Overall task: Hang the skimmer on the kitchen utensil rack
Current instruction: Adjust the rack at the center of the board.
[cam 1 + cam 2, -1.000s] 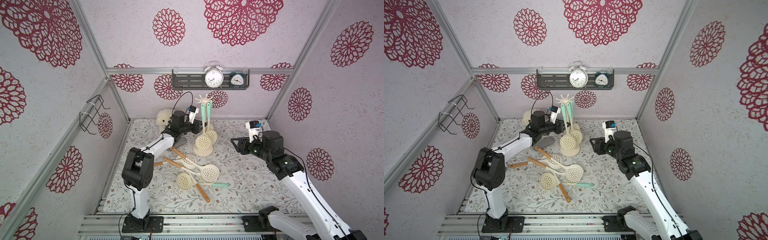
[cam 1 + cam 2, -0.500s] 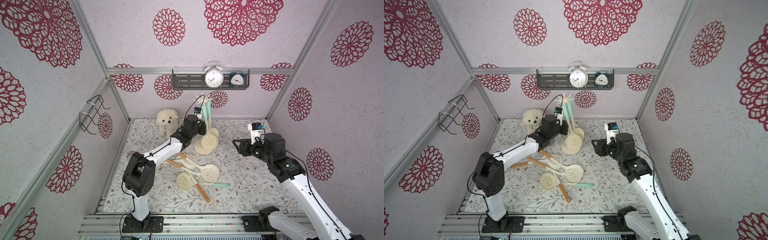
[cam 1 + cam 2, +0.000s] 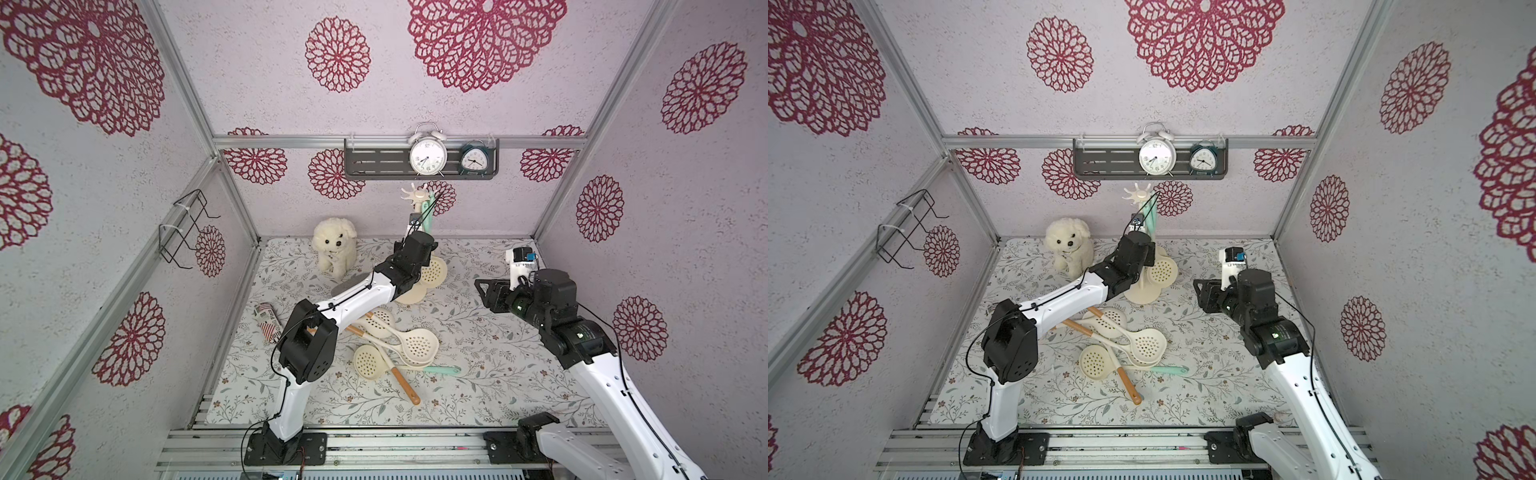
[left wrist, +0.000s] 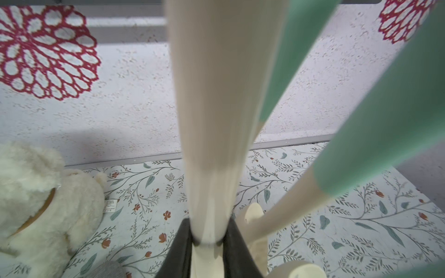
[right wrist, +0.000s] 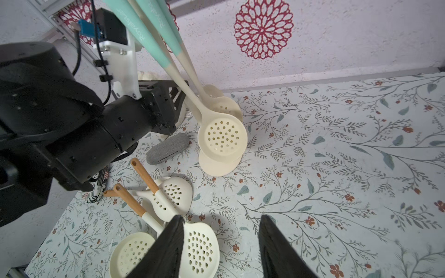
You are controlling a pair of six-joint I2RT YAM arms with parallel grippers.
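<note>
Left claw (image 4: 208,225) seemingly pinches rack (image 4: 212,120) pole toward back edge of mat (image 3: 490,374); right claw (image 5: 220,220), spread and empty, faces loose skimmer (image 3: 420,344) mid-mat, handle running away toward left edge.

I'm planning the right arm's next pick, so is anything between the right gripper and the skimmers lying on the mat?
Nothing visible does. Only bare mat shows between the open right gripper and the pile of skimmers; the left arm crosses over the pile's far side.
</note>
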